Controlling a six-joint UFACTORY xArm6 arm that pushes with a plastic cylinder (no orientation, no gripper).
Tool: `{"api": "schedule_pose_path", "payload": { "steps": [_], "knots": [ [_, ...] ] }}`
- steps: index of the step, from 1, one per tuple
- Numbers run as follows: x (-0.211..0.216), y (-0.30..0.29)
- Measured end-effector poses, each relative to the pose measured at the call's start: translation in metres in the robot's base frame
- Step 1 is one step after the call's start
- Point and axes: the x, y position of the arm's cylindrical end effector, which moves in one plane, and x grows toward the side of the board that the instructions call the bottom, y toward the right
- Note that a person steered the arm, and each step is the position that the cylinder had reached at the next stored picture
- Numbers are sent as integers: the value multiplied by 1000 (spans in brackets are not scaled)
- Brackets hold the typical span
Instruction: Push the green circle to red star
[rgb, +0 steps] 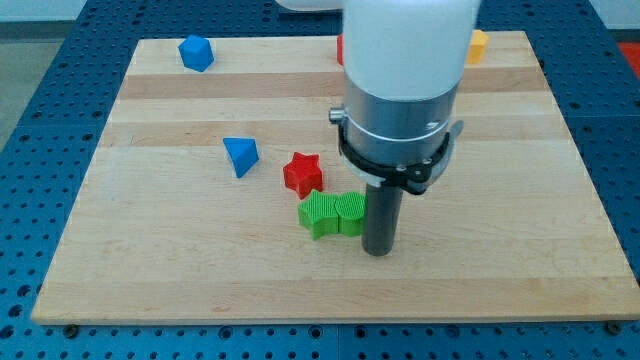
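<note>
A red star (303, 173) lies near the middle of the wooden board (180, 260). Just below it and to its right two green blocks lie side by side and touch: the left one (319, 214) looks like a star, the right one (350, 212) is rounder, the green circle, partly hidden by the rod. My tip (378, 251) rests on the board just to the right of the green circle and slightly lower, touching or almost touching it. The green pair sits very close to the red star's lower edge.
A blue triangle (240, 155) lies left of the red star. A blue block (196, 52) sits at the top left. A red block (340, 47) and an orange block (477, 45) peek out beside the arm at the top edge.
</note>
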Motion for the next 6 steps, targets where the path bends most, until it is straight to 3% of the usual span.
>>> {"api": "schedule_pose_path", "payload": {
  "steps": [3,6],
  "knots": [
    [-21,-58],
    [-32,-38]
  ]
}}
